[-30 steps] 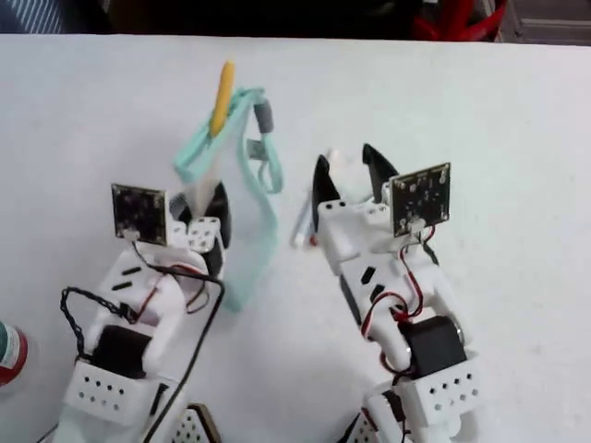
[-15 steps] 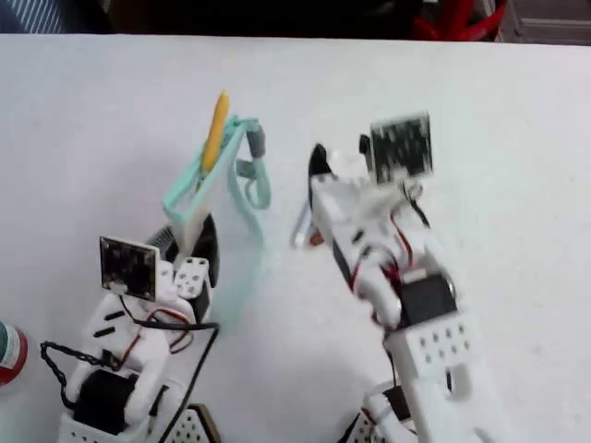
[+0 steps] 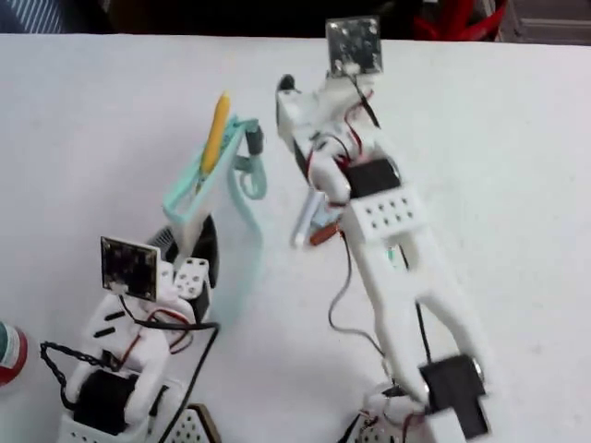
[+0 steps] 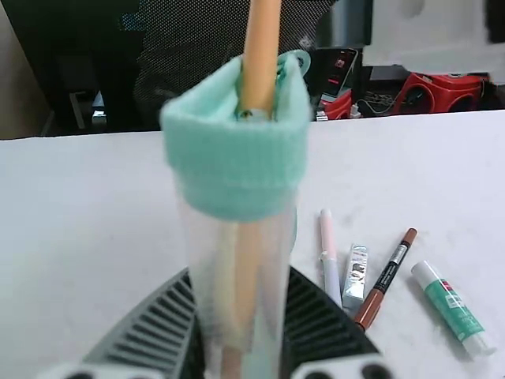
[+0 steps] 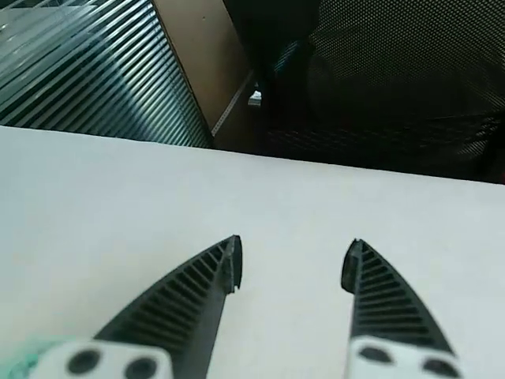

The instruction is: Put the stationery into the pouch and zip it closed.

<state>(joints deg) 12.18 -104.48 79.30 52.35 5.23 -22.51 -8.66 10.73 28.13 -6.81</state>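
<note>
- Pouch, clear soft plastic with a teal fabric rim, was held upright over the white table, clenched in my left gripper, with a yellow pencil sticking out.
- I judged it light, floppy and slippery, best gripped near the rim.
- My right gripper hung released and empty.
- Its zip was hard to make out, and my right arm partly covered the loose pens.

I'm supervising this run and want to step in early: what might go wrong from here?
The pencil sticks far out of the pouch mouth, so it may tip out or block the zip. Only the left tool holds the pouch upright, so it could sag or twist. The right arm lies over the loose pens and might sweep them aside, while the open right tool is over bare table.
</note>
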